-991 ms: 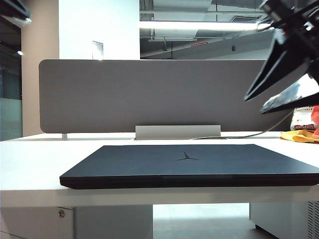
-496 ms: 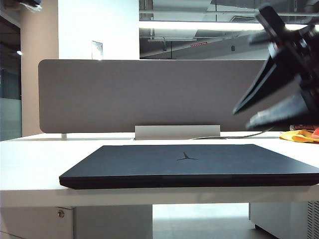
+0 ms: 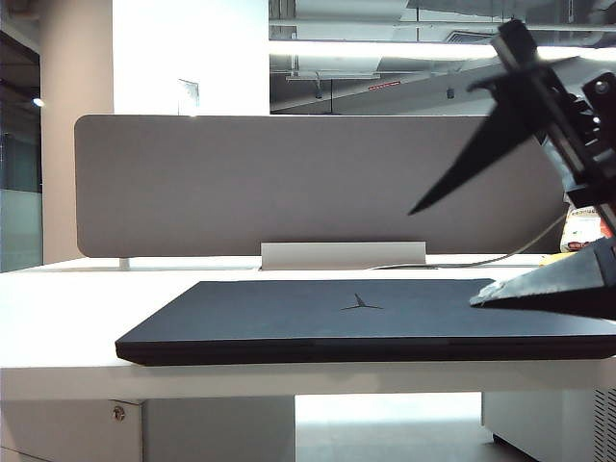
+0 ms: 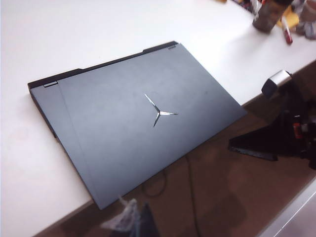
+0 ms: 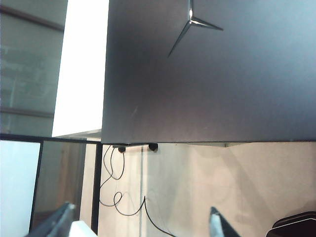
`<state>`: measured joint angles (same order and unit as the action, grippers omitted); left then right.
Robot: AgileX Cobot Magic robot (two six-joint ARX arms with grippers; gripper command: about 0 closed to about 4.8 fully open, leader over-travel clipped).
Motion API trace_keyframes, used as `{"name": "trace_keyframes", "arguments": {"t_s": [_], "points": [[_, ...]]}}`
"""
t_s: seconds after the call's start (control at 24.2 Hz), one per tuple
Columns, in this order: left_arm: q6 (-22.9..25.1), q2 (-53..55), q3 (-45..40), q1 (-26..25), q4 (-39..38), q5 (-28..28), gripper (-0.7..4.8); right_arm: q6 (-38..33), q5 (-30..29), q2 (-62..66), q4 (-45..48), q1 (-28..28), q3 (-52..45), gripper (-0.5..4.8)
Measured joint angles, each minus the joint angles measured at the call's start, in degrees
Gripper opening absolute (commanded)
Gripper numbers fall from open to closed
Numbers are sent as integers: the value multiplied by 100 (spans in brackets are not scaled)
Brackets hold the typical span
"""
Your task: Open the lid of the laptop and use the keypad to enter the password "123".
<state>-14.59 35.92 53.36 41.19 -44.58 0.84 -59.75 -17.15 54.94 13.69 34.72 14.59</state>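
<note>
White desk point(image 3: 58, 318) is carrying everything, seen nearly edge-on from the front. Grey rounded-corner divider board point(image 3: 269, 183) is standing upright along its far side, on a pale metal foot.

Laptop point(image 3: 366, 348) is lying flat near the front edge of the desk, closed. Its lid point(image 3: 289, 313) is facing up, dark matte, fully down on the base; silver three-pointed emblem point(image 3: 361, 303) is showing at the middle of it. Keypad is hidden under the shut lid.

Right tool point(image 3: 486, 245) is hanging over the right end of the laptop, fingers spread wide: upper finger point(image 3: 481, 154) is slanting up in front of the divider, lower finger point(image 3: 558, 284) is lying low just above the lid's right part. Cannot tell whether the lower one is touching the lid. Nothing is between them. In the right wrist view the two tips point(image 5: 217, 224) are showing far apart, with the lid's front edge point(image 5: 197, 98) beyond them.

Left tool is not showing in the exterior view. Its wrist camera is looking down on the whole lid point(image 4: 138, 118) from well above; only a blurred scrap of the tool point(image 4: 133, 222) is visible there, pressed together, gripping nothing.

A thin cable point(image 3: 481, 260) is trailing across the desk behind the laptop.
</note>
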Motion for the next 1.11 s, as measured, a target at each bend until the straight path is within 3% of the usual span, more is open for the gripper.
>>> {"name": "trace_keyframes", "arguments": {"t_s": [0.37,0.74,1.03,1.11], "points": [[457,881,979,216,-581,260,-3,-520,560,426,459,232,0,368],[459,1058,1003,1058,-627,13,-3,-1075,433,1775,1749,236,0,363],[341,1067,1025,1185,-629,-63,-3,-1585,317,2903,3029,323,2,352],[339,1067,1025,1185,-629,-63,-3,-1696,317,3064,3368,319,20,268]]}}
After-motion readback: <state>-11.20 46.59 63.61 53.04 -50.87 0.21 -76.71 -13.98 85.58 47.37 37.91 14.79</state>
